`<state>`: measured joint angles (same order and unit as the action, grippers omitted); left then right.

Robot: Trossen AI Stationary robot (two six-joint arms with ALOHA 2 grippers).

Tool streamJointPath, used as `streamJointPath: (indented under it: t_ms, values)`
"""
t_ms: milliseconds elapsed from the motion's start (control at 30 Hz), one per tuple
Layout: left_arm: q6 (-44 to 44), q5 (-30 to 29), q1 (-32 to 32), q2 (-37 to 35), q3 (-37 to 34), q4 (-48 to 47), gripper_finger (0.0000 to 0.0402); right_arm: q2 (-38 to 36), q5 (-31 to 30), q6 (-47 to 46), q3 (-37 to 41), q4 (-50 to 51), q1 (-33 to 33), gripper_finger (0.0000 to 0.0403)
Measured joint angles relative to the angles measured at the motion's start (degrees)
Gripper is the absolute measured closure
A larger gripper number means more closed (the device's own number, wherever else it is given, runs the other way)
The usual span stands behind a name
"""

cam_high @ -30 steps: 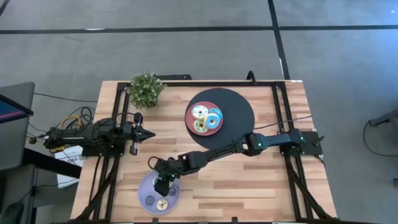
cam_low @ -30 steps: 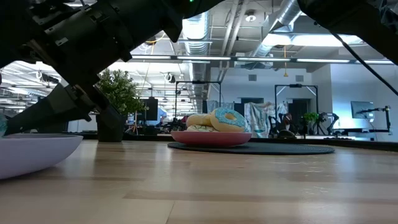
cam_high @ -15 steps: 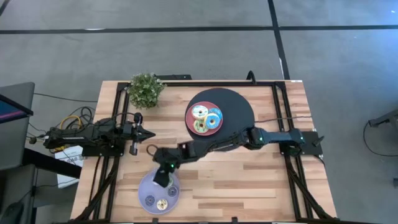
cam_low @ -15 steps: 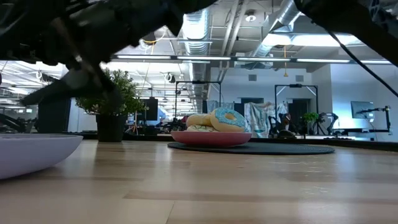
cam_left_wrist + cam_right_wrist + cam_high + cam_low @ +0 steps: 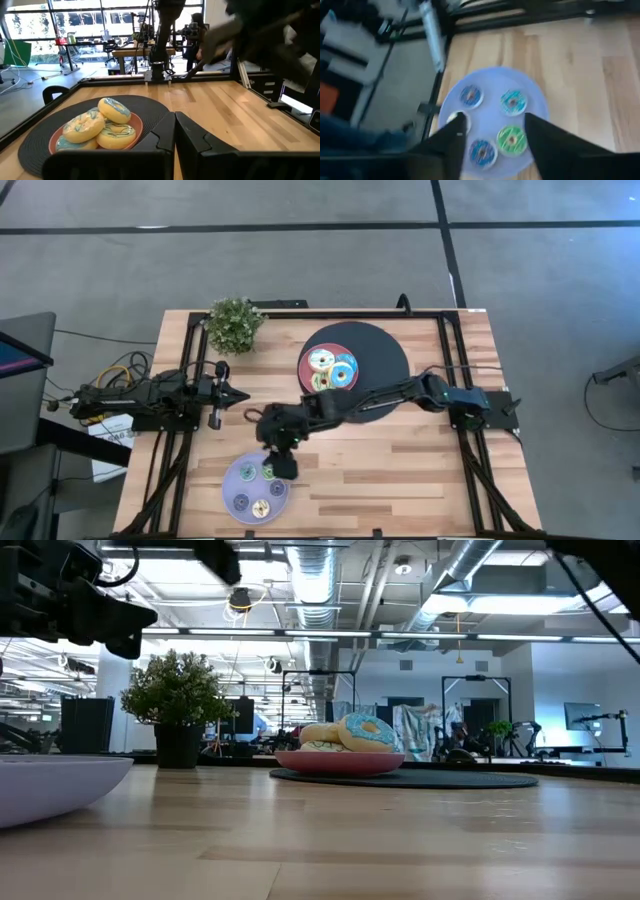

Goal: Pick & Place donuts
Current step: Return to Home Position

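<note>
Several coin-sized donuts lie flat on the lavender plate (image 5: pixel 243 488) near the table's near edge. In the right wrist view I see blue (image 5: pixel 470 96), teal (image 5: pixel 513 101), green (image 5: pixel 511 138) and a second blue one (image 5: pixel 482 150); a cream one (image 5: pixel 452 118) is half hidden by a finger. My right gripper (image 5: pixel 281 466) (image 5: pixel 495 121) hovers open and empty above the plate's right rim. The bigger donuts (image 5: pixel 330 370) (image 5: pixel 97 129) are piled on the pink plate (image 5: pixel 305 360). My left gripper (image 5: pixel 244 393) (image 5: pixel 175 120) waits shut at the table's left side.
The pink plate sits on a round black mat (image 5: pixel 385 345) at the far middle. A potted plant (image 5: pixel 235 323) (image 5: pixel 178 700) stands at the far left corner. Black frame rails (image 5: pixel 180 360) run along the table's sides. Bare wood (image 5: pixel 400 470) lies at the near right.
My right gripper has risen from low over the lavender plate and drawn a little toward the table's right. In the low view its arm has gone up out of the left foreground. Small donuts that it covered on the plate's far part now show.
</note>
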<state>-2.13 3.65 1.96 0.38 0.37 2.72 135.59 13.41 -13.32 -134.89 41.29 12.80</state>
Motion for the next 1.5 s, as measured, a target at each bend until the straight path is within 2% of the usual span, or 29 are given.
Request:
streamJointPath:
  t_ms: [167,233,367,533,767,867,967,1033,1100,1167,1300,1500]
  values:
    - [-0.41,-0.01,0.00,0.00,-0.01,0.00,0.0401,-3.24,0.15,6.73,1.83,7.39,2.34,0.0363]
    - [-0.07,-0.01,0.00,0.00,-0.01,0.00,0.0401,-4.61,-0.08,7.36,4.60,9.03,3.04,0.0390]
    - [-0.46,-0.01,0.01,-0.01,0.00,0.00,0.0401,-10.18,-2.35,7.34,14.85,8.81,4.22,0.0373]
    - [0.02,-0.01,0.00,-0.02,-0.01,0.00,0.0401,-21.07,-6.10,3.87,35.77,1.10,5.49,0.0370]
    - [0.00,0.00,0.01,-0.02,-0.01,0.00,0.0401,-44.74,-9.56,-4.32,72.28,-22.87,5.44,0.0399]
    - [-0.41,0.01,0.02,-0.02,-0.01,0.00,0.0401,-56.01,-10.52,-6.14,86.40,-31.58,5.20,0.0399]
    - [-0.16,0.00,0.02,-0.02,0.00,0.00,0.0402,-65.91,-9.86,-2.76,97.65,-32.07,4.67,0.0398]
    - [0.04,0.00,0.02,-0.02,-0.01,0.00,0.0401,-70.75,-10.24,-0.70,103.16,-30.24,4.58,0.0401]
    - [-0.23,0.00,0.01,-0.02,-0.01,0.00,0.0401,-74.57,-10.35,-3.42,106.70,-30.72,4.52,0.0402]
    - [-0.43,0.00,0.01,-0.02,-0.01,0.00,0.0401,-77.26,-10.68,-5.83,109.36,-31.68,4.32,0.0400]
    - [0.04,0.01,0.02,-0.02,0.01,0.00,0.0401,-81.41,-11.76,-2.86,114.38,-36.25,6.30,0.0402]
    - [-0.13,0.01,0.01,-0.02,-0.01,0.00,0.0401,-88.41,-21.13,-2.23,121.27,-42.26,9.69,0.0402]
